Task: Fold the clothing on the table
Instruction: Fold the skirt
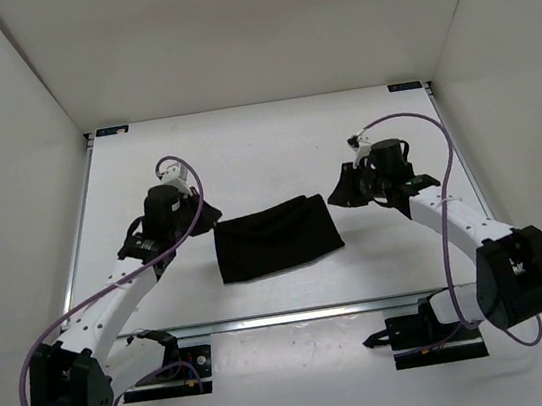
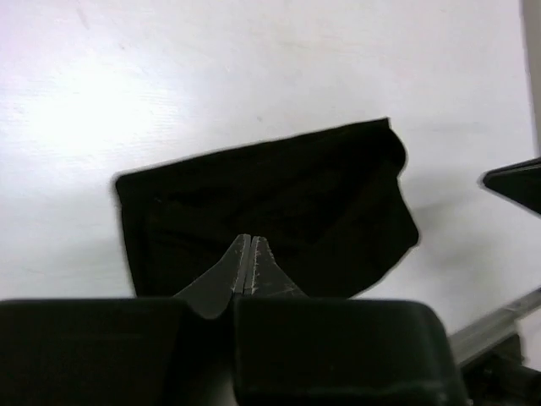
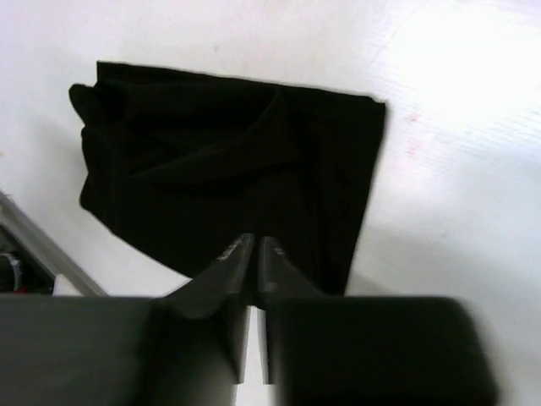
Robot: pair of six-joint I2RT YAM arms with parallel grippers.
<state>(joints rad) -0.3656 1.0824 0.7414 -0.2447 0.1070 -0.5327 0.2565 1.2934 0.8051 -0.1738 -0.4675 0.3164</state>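
The left pincer (image 2: 249,254) is pressed fully together, nothing visible between its 2 fingers, and its tips hang at the left edge of the garment (image 1: 276,238). The right pincer (image 3: 255,254) is narrow, only a thin slit between the fingers, at the garment's right edge; whether it touches the fabric I cannot tell. The black garment lies as a rough rectangle in the middle of the table (image 1: 263,144), between the 2 arms.
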